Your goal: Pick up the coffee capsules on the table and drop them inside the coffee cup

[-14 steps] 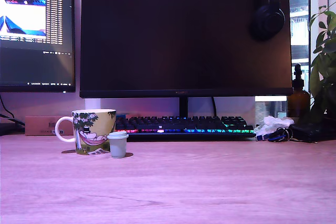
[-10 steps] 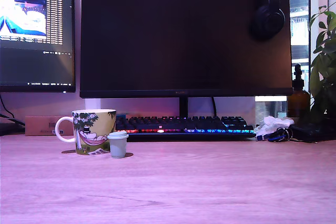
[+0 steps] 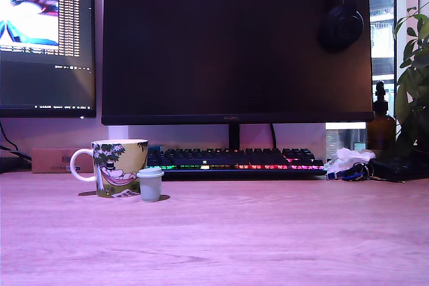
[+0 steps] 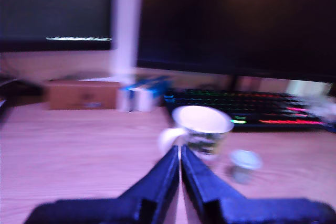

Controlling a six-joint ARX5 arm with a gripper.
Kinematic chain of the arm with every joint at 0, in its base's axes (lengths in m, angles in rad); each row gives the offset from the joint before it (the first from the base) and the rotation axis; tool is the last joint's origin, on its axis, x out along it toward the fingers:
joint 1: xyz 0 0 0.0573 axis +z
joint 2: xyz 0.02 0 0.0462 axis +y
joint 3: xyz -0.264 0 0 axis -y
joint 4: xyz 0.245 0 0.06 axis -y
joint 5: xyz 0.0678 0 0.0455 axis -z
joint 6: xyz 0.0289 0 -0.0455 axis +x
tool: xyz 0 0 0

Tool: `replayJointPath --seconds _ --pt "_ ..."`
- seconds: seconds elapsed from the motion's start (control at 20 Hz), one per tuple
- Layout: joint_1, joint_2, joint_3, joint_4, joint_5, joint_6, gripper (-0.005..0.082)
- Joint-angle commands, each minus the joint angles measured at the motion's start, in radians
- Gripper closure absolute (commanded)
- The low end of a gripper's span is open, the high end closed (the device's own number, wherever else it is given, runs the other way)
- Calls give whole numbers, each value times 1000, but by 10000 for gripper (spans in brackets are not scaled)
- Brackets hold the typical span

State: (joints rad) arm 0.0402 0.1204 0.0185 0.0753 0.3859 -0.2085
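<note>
- Tool (image 4: 180,156): seen only in the wrist view, where its two dark fingers run forward and meet at their tips, pressed together with nothing between them. It is absent from the exterior view.
- Cup (image 3: 119,167): stands upright on the surface (image 3: 268,239), toward the exterior view's left, handle turned to that view's left, in front of the keyboard (image 3: 234,160). In the wrist view the cup (image 4: 202,129) sits just beyond the fingertips, its open mouth pale; whether anything lies inside cannot be told (the picture is blurred).
- Capsule, pale grey (image 3: 150,184): stands upright on the surface with its wider rim at the top, just beside the cup on the exterior view's right and slightly nearer that camera; touching or merely close cannot be settled. No blue capsule shows in either view.
- Governing relation: in the wrist view the capsule (image 4: 244,164) lies ahead of the tool and off its line, on the side away from the cup's handle, while the fingertips point at the cup rather than at the capsule. Its long axis is vertical.
- Arm pose: the wrist camera looks forward and somewhat downward over the surface, above the level of the cup's rim. The blur suggests motion.
- Judgement: the grey capsule is not yet picked up. The next move calls for spreading the fingers and shifting sideways onto the capsule; the cup's closeness risks a knock.
</note>
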Motion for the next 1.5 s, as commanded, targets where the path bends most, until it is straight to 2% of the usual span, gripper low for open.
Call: replayJointPath --seconds 0.0,0.15,0.3,0.45,0.65,0.85,0.95,1.15,1.2,1.35,1.4,1.45 --pt "-23 11 -3 10 40 -27 790" --pt "-83 11 2 24 66 -54 790" --pt "-153 11 2 24 66 -55 790" --pt "-220 11 2 24 62 -53 790" --pt "-299 11 2 29 66 -27 790" --pt "-325 11 2 31 49 -27 782" --pt "-340 12 2 31 5 -27 759" --pt "-390 49 -2 95 -66 -27 652" --pt "-406 77 -2 113 -75 -27 592" --pt "-456 188 -2 213 -108 -25 296" --pt "-470 229 -2 251 -119 -2 237" --pt "-481 268 -2 287 -134 21 223"
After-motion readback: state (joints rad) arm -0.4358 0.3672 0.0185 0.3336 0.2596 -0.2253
